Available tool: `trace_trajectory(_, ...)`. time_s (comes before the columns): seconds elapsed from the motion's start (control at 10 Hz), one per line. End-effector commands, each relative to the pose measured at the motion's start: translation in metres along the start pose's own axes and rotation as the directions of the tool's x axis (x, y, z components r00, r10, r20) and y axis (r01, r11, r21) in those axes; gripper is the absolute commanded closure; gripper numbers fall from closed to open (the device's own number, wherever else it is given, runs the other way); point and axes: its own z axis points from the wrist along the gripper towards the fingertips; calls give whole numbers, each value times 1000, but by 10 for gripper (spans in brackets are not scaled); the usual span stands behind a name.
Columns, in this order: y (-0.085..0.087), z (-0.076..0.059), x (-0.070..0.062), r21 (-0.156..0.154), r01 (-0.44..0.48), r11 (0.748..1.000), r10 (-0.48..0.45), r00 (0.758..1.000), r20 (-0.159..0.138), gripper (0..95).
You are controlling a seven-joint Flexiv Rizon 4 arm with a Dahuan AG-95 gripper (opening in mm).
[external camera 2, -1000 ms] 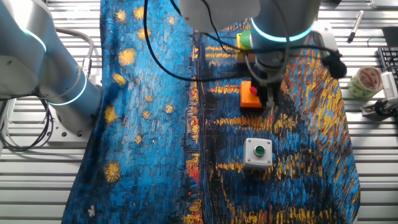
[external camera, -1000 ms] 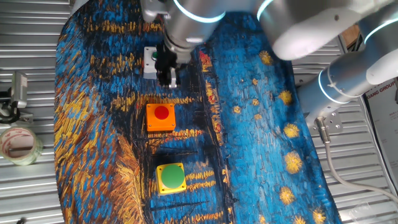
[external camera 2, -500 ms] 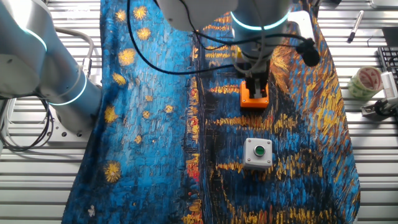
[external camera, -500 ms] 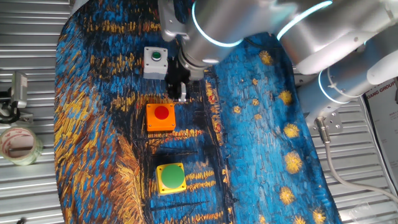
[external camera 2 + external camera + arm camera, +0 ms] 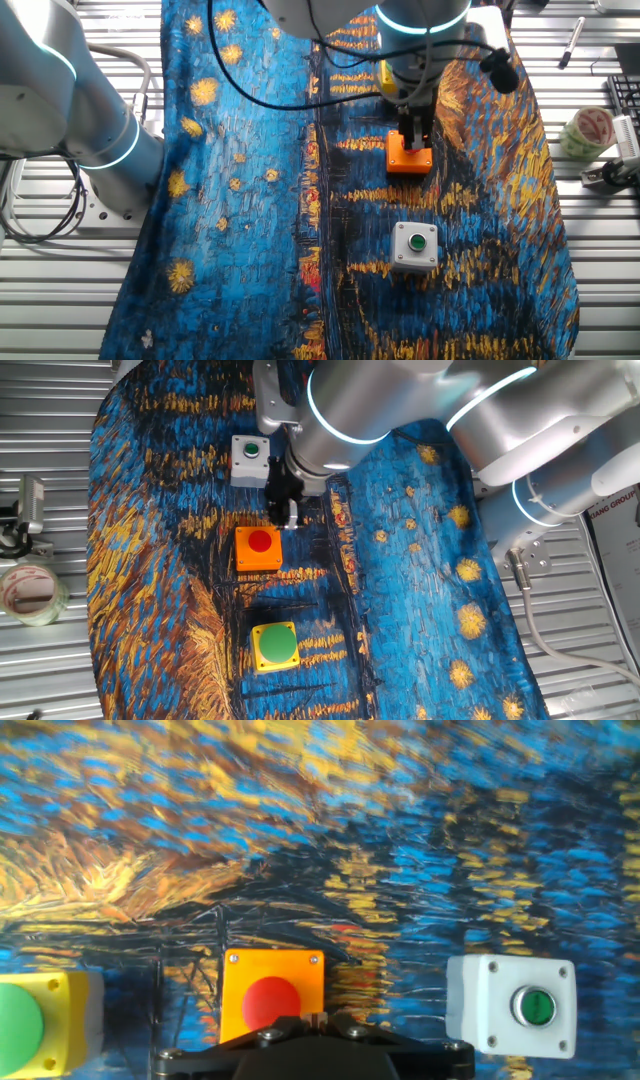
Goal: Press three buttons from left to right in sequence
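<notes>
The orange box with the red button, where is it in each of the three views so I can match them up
One fixed view: orange box, left of centre, just below the gripper.
The other fixed view: upper right of centre, partly behind the gripper.
Hand view: bottom edge, left of centre.
Shared landmark: the white-grey box with its small green button.

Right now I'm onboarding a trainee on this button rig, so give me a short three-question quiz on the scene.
1. True or false: the pincer hangs nearest the orange box.
2. Which box lies farthest from the pincer? A) white-grey box B) yellow box C) orange box
3. Fill in: the button on the orange box is ____.

Key: 1 true. 2 B. 3 red; the hand view shows it just ahead of the pincer.
</notes>
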Motion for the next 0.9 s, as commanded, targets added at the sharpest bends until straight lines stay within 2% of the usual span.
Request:
trace_trajectory(0.1, 8, 1, -3, 9, -20, 1000, 20, 1000, 1, 950)
trace_trajectory(0.6, 16, 3, -11, 4, -20, 1000, 20, 1000, -11, 950)
trace_trajectory(0.7, 16, 3, -11, 7, -16, 1000, 16, 1000, -8, 950)
trace_trajectory(0.8, 16, 4, -11, 4, -16, 1000, 16, 1000, 8, 950)
trace_trajectory(0.9, 16, 4, -11, -11, -25, 1000, 25, 1000, 15, 950)
